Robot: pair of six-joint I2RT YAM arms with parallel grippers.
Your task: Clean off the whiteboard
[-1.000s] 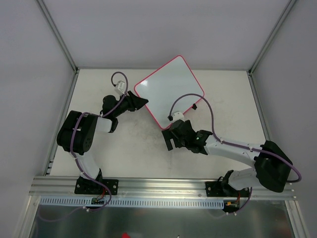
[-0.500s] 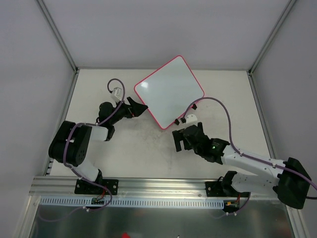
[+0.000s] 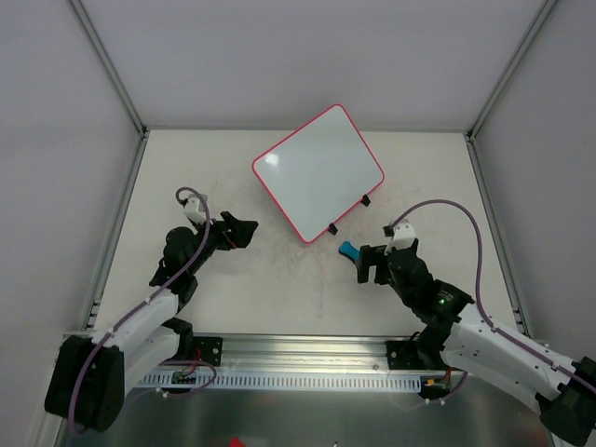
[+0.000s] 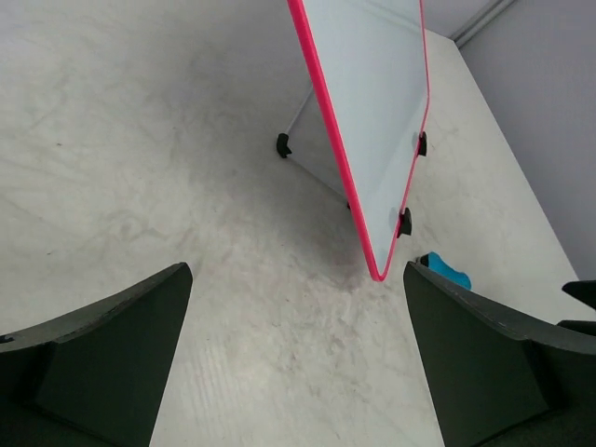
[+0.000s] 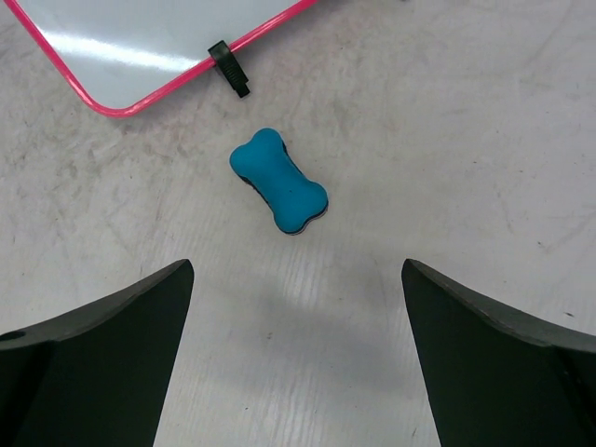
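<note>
left arm (image 3: 149, 307) and right arm (image 3: 489, 343) same build: white link shells, black joint housings, black base brackets (image 3: 182, 350). purple cable (image 3: 447, 201) along each, white connector (image 3: 402, 233) near the wrist. left gripper (image 3: 244, 230) and right gripper (image 3: 363, 264): matte black wedge fingers (image 4: 112, 354). small green light (image 3: 438, 300) on right forearm.

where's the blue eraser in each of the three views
Top external: blue eraser right of centre, just right of the whiteboard's nearest corner.
Left wrist: far right, lower half, right of that same corner.
Right wrist: centre, upper half.
Shared landmark: the black clip nearest it.
</note>
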